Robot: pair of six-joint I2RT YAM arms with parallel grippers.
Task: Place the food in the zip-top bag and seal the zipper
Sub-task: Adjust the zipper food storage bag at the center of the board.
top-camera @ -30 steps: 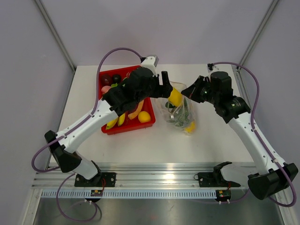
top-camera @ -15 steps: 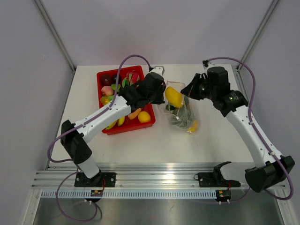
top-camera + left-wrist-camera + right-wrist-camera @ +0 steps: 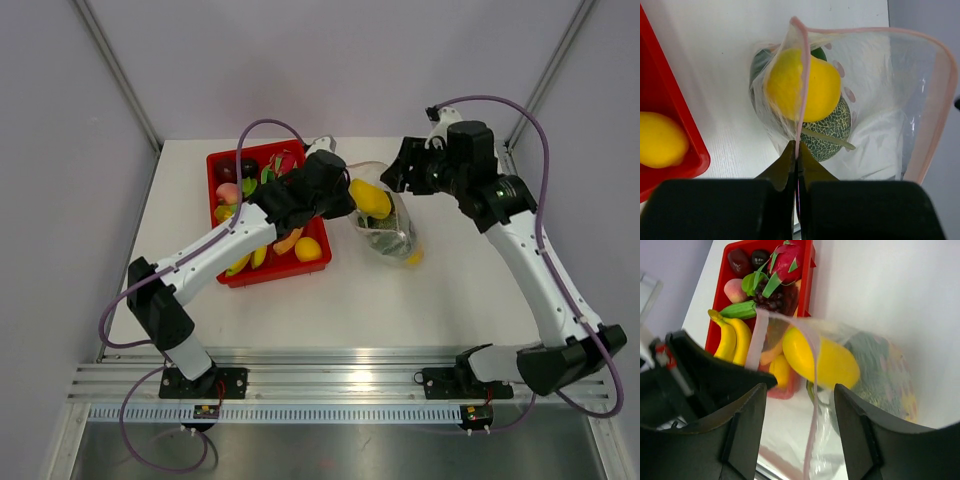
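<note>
1. Near end of the red tray (image 3: 270, 279), at the bag's 9 o'clock: bananas (image 3: 245, 262) and a lemon (image 3: 660, 140) are not yet bagged.
2. The zip-top bag (image 3: 390, 238) lies on the table just beside the tray, with its mouth toward 12 o'clock. A melon (image 3: 829, 141) is inside, with a yellow fruit (image 3: 802, 90) resting on it at the mouth. Judgement: loading is partly done.
3. The left gripper (image 3: 796, 156) is at the mouth's 10 o'clock. Its jaws are pinched tight on the pink zipper (image 3: 802, 65) and hold that lip up.
4. The right gripper (image 3: 800, 386) is at the mouth's 1 o'clock. Its jaws are spread wide; the far lip of the bag runs between them, unclamped as far as the wrist view shows.
5. The mouth gapes in a wide loop and the zipper tracks are well apart. Sealing has not begun.
6. Far end of the tray, at 11 o'clock: a peach (image 3: 735, 290), a dragon fruit (image 3: 787, 260) and some dark fruits are waiting. Judgement: most of the food is left to move, then the seal.
</note>
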